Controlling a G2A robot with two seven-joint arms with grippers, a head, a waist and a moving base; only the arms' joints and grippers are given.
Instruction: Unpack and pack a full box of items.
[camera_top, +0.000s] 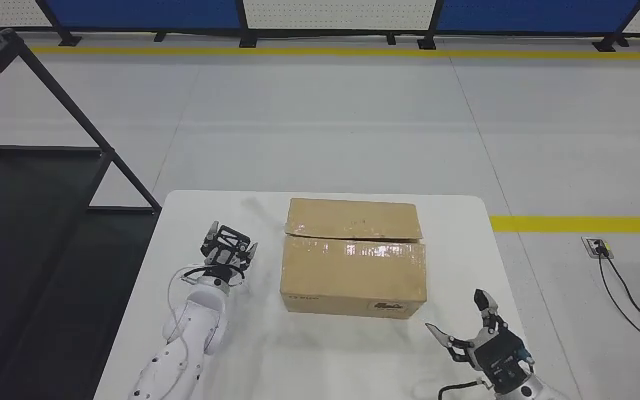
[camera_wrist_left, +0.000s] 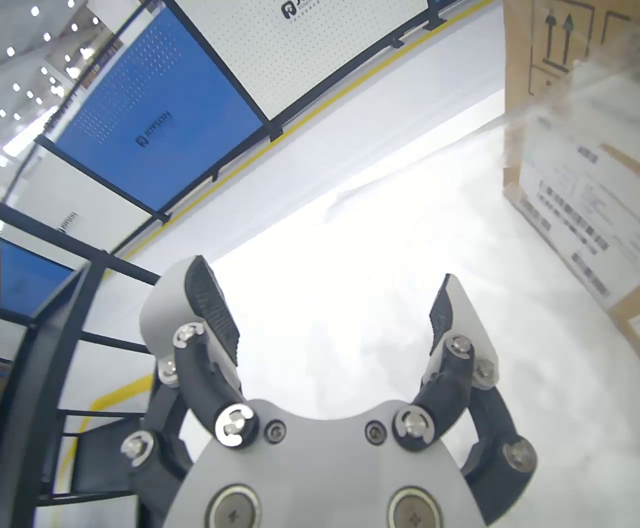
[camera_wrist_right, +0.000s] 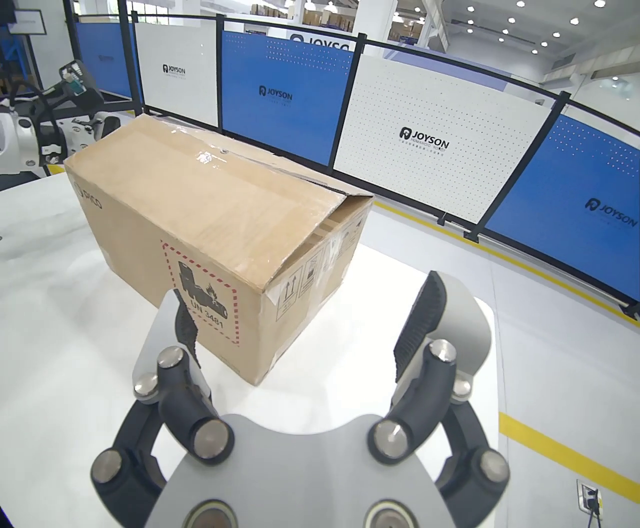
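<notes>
Left gripper (camera_wrist_left: 325, 285) and right gripper (camera_wrist_right: 305, 297) both gape empty near the taped brown cardboard box (camera_top: 353, 258); prying its part-sealed flaps could shove it across the white surface (camera_top: 330, 352).

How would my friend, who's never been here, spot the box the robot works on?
Find the white table on the pale floor. In its middle sits a brown cardboard box, top flaps slightly raised under glossy tape. It is the only brown thing there, flanked by the left claw and right claw, both empty and open.
</notes>
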